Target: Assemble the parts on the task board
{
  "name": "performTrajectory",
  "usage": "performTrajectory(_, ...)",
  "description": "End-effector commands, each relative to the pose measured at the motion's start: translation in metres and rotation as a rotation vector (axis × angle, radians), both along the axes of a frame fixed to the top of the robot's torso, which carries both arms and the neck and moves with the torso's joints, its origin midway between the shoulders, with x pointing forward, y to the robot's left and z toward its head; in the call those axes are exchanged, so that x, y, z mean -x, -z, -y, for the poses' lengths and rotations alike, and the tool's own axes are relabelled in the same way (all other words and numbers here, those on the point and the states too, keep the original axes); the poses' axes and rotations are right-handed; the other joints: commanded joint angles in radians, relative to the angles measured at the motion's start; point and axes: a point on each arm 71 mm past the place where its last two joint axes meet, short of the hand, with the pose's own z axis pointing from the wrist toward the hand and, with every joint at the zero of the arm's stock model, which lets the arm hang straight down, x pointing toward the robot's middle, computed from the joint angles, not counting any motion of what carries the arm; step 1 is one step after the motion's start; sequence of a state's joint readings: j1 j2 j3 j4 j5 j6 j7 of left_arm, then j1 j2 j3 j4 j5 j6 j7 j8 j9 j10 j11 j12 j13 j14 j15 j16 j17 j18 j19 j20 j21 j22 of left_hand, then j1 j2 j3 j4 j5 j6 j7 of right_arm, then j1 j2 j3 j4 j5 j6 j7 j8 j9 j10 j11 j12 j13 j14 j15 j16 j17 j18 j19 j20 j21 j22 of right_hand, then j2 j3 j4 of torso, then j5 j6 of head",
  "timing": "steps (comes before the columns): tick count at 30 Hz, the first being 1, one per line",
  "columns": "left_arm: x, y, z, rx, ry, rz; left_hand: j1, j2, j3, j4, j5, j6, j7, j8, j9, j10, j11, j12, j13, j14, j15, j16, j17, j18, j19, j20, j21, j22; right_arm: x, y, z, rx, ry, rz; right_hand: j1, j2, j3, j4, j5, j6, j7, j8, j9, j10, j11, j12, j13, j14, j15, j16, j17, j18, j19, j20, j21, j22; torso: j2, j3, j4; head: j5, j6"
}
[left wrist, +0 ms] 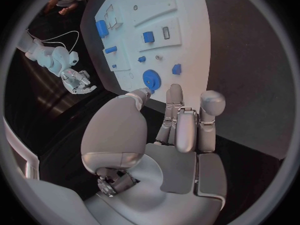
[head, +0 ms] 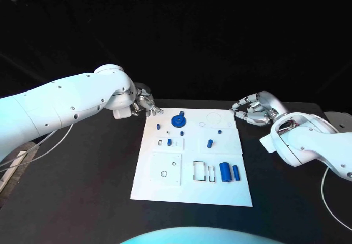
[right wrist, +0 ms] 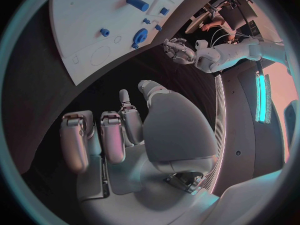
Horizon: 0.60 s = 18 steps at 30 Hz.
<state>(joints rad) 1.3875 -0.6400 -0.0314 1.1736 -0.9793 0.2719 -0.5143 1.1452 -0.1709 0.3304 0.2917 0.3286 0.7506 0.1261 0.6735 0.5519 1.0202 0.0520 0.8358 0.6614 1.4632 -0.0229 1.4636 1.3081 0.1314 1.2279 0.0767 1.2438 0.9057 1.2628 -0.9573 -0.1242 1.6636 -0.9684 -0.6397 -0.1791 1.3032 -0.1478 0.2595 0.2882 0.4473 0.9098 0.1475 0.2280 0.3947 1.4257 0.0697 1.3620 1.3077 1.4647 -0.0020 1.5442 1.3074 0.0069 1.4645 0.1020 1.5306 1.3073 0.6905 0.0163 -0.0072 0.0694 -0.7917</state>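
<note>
Blue parts sat on the white task board mid-table: a gear near the far edge, small blocks mid-board, two cylinders by the near right corner; nothing was held, so I judged this a step not yet begun. Left hand hovered off the board's far left corner, fingers loosely apart and empty, close to the gear; right hand hung off the far right corner, fingers curled in on nothing. Next move probably called for reaching in and pinching a loose part.
</note>
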Motion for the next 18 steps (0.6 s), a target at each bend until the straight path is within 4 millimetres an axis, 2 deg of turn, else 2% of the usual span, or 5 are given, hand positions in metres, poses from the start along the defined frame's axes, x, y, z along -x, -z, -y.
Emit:
performTrajectory(1, -0.004, 0.003, 0.0, -0.046, 0.015, 0.048, -0.012, 0.0, -0.017, 0.001, -0.008, 0.001, -0.004, 0.023, 0.011, 0.009, -0.006, 0.014, -0.003, 0.047, 0.002, 0.009, 0.058, -0.006, 0.019, 0.0, 0.015, 0.024, 0.0, 0.0, -0.001, 0.0, -0.012, 0.005, -0.003, -0.007, 0.006, 0.0, 0.006, -0.007, 0.002, 0.004, -0.001, -0.001, -0.005, -0.003, 0.095, 0.091, -0.006, -0.004, 0.204, 0.005, 0.083, -0.005, -0.005, 0.237, -0.001, 0.0005, 0.0002, 0.003, -0.003)
performTrajectory(3, -0.004, 0.008, 0.001, -0.054, 0.014, 0.043, -0.032, 0.002, -0.029, 0.002, -0.021, -0.002, -0.007, 0.034, 0.016, 0.012, -0.007, 0.019, -0.005, 0.048, 0.0, 0.01, 0.058, -0.007, 0.022, -0.001, 0.017, 0.027, 0.0, 0.0, -0.002, 0.0, -0.012, 0.005, -0.003, -0.007, 0.006, 0.0, 0.006, -0.007, 0.002, 0.004, -0.001, -0.001, -0.005, -0.003, 0.095, 0.091, -0.006, -0.004, 0.204, 0.005, 0.083, -0.005, -0.005, 0.237, 0.0, 0.0004, 0.0, 0.004, -0.003)
performTrajectory(6, -0.005, 0.015, 0.002, -0.061, 0.009, 0.035, -0.084, 0.016, -0.062, 0.003, -0.107, -0.007, -0.012, 0.057, 0.023, 0.017, -0.012, 0.03, -0.011, 0.051, -0.003, 0.013, 0.064, -0.01, 0.032, -0.003, 0.027, 0.045, 0.001, 0.001, -0.002, -0.001, -0.014, 0.005, -0.004, -0.007, 0.007, 0.001, 0.006, -0.007, 0.003, 0.005, -0.001, -0.002, -0.005, -0.004, 0.095, 0.091, -0.006, -0.004, 0.203, 0.005, 0.083, -0.005, -0.005, 0.236, -0.001, 0.0005, -0.0008, 0.003, -0.004)
performTrajectory(14, -0.007, 0.029, 0.003, -0.098, -0.01, 0.046, -0.125, 0.03, -0.121, 0.003, -0.183, 0.0, -0.023, 0.087, 0.026, 0.032, -0.021, 0.051, -0.018, 0.06, -0.011, 0.023, 0.081, -0.018, 0.056, -0.007, 0.052, 0.088, 0.001, 0.001, -0.001, -0.001, -0.011, 0.007, -0.004, -0.007, 0.007, 0.001, 0.006, -0.007, 0.003, 0.005, -0.001, -0.002, -0.005, -0.004, 0.095, 0.091, -0.006, -0.004, 0.203, 0.005, 0.083, -0.005, -0.005, 0.236, 0.0, 0.0018, -0.0042, 0.008, -0.009)
performTrajectory(18, -0.006, 0.032, 0.004, -0.117, 0.002, 0.03, -0.121, 0.036, -0.123, 0.002, -0.187, 0.001, -0.024, 0.089, 0.026, 0.034, -0.022, 0.053, -0.019, 0.061, -0.012, 0.025, 0.085, -0.019, 0.06, -0.007, 0.057, 0.096, 0.001, 0.001, -0.001, -0.001, -0.011, 0.007, -0.004, -0.007, 0.007, 0.001, 0.006, -0.007, 0.003, 0.005, -0.001, -0.002, -0.005, -0.004, 0.095, 0.091, -0.006, -0.004, 0.203, 0.005, 0.083, -0.005, -0.005, 0.236, 0.0, 0.002, -0.0039, 0.005, -0.01)
